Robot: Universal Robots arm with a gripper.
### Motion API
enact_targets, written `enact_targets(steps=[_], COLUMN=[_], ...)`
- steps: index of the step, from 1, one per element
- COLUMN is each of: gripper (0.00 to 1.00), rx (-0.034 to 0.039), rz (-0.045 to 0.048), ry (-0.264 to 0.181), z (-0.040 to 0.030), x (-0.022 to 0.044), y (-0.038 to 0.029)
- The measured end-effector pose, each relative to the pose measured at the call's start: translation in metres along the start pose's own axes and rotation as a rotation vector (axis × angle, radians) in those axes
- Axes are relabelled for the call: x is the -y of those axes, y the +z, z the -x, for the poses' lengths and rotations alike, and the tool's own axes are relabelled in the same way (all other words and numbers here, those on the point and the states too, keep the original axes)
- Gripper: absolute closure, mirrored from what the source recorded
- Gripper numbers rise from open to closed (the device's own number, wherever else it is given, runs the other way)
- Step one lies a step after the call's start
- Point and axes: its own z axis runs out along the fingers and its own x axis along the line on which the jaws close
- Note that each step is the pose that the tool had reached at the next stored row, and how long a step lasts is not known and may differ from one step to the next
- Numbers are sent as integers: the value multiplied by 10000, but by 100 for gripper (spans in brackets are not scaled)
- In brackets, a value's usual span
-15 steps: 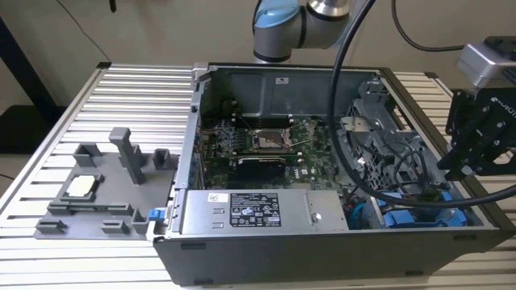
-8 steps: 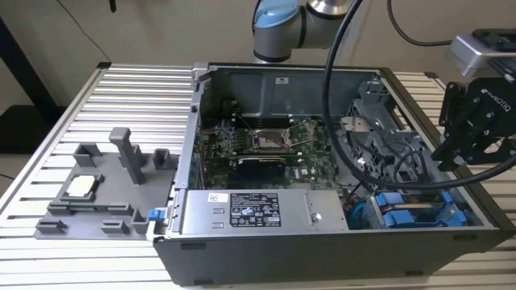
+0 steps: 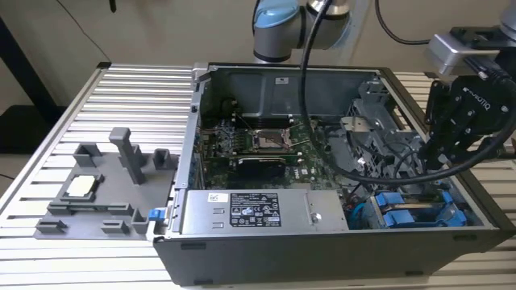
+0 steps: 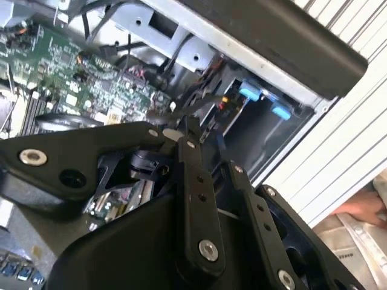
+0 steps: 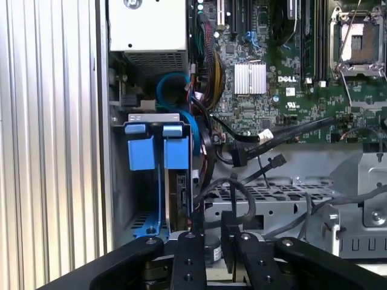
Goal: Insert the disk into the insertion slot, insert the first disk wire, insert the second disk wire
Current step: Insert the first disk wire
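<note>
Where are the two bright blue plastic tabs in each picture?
Exterior view: two bright blue plastic tabs low in the dark computer case, toward the exterior view's right.
Second wrist view: tabs under the case's dark rim.
First wrist view: tabs near the ribbed metal tabletop.
Shared landmark: the green motherboard.

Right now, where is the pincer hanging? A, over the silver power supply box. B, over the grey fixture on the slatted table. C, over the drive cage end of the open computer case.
C: in the exterior view the pincer hangs over the grey drive cage on that view's right, above the blue carriers, well away from the grey fixture.
</note>
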Motion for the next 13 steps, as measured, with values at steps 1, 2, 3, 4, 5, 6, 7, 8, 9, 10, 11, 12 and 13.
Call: enact_targets(steps=[1,2,3,4,5,6,7,8,9,10,11,12,13], gripper=[73,73,73,73,73,73,73,73,73,73,73,73,73], rx=[0,0,0,-1,0,0,0,1,1,2,1,1,0], rz=[-2,-6,-11,-16,-20,-24,-29,-34,-42,-50,-61,-71,-87], ry=[1,2,1,1,2,1,1,1,1,1,0,0,1], z=[-1,-2,-3,-3,-3,-3,-2,1,5,12,21,33,50], x=[-45,-93,-138,-184,-228,-272,-317,-363,-408,-455,-502,-542,-564], y=[1,2,3,4,5,6,7,9,11,13,15,17,21])
